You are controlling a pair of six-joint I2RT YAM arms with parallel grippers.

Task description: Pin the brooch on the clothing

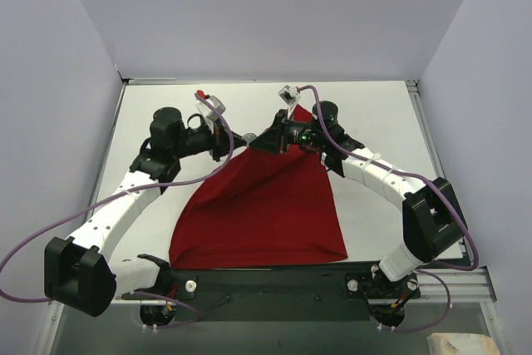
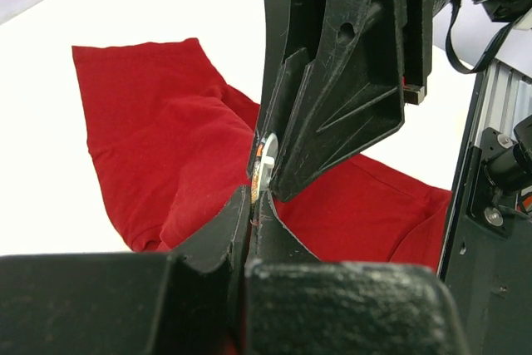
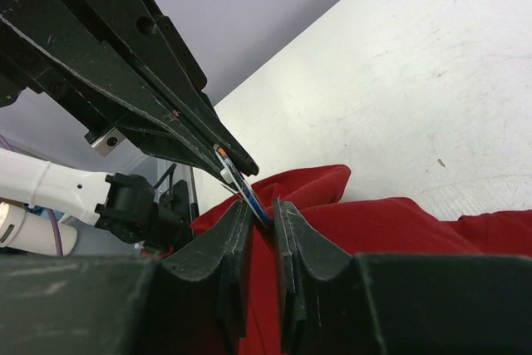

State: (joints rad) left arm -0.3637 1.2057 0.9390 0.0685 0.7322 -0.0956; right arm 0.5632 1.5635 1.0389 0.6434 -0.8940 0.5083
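The clothing (image 1: pixel 266 205) is a red T-shirt spread on the table. My left gripper (image 1: pixel 243 135) and right gripper (image 1: pixel 259 142) meet tip to tip in the air above it. In the left wrist view the left gripper (image 2: pixel 252 197) is shut on the brooch (image 2: pixel 264 164), seen edge-on, with a right finger (image 2: pixel 332 97) pressed against it. In the right wrist view the right gripper (image 3: pixel 264 205) stands narrow, red cloth (image 3: pixel 399 222) seen through its gap. The brooch (image 3: pixel 241 179) dips between its tips, held by the left fingers (image 3: pixel 166 106).
The white table (image 1: pixel 374 122) is walled on three sides. A black base bar (image 1: pixel 266 276) and a metal rail (image 2: pixel 499 122) run along the near edge. Purple cables loop from both arms.
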